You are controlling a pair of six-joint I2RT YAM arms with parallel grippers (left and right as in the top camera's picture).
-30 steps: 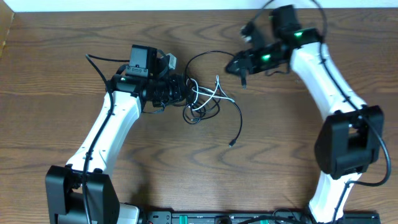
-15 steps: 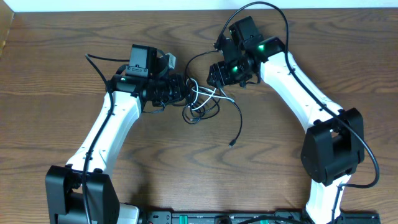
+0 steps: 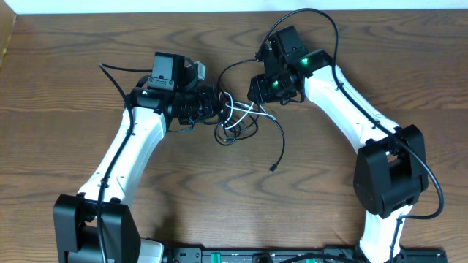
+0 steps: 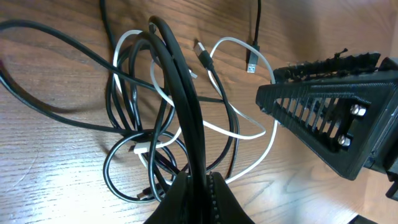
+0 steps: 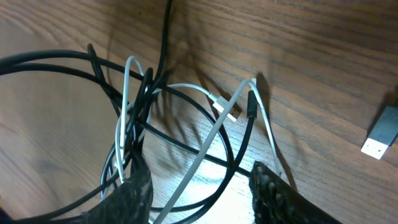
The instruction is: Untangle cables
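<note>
The cables [image 3: 235,123] lie as a tangle of black and white cords at the table's middle. One black strand runs down to a small plug [image 3: 272,169]. My left gripper [image 3: 216,104] is at the tangle's left edge. In the left wrist view it [image 4: 200,186] is shut on a black cable [image 4: 186,106], with a white cable [image 4: 249,134] looped behind. My right gripper [image 3: 255,90] sits at the tangle's upper right. In the right wrist view it [image 5: 202,198] is open, low over the cords, and a white cable [image 5: 205,155] and black loops pass between its fingers.
A wide black loop [image 3: 245,64] arcs behind the tangle towards the right arm. A loose USB plug [image 5: 377,139] lies on the wood right of the right gripper. The right gripper's finger [image 4: 323,118] stands close beside the tangle in the left wrist view.
My right arm has swung left and down from a little further up and right to the tangle's upper right edge. The left arm and the tangle have stayed put.
</note>
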